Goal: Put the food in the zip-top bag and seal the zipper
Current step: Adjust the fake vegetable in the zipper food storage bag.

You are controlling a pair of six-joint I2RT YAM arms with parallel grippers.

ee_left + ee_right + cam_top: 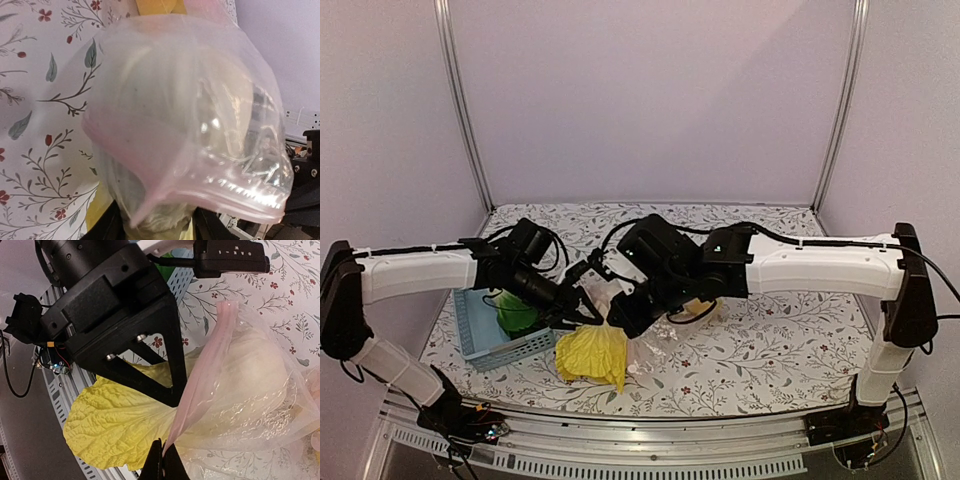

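The clear bag (250,390) is held over the flowered table (770,340), just in front of the arms. Its pinkish zipper (199,382) edge is pinched between the pressed-together fingers of the right gripper (162,462). The cabbage (110,425) is being let go at the bag's mouth by the left gripper (174,396). Its pale stem end is lodged inside the bag, and its crinkled yellow leaves are seen outside. A green vegetable (515,315) is seen in the blue basket (480,345), just left of the grippers.
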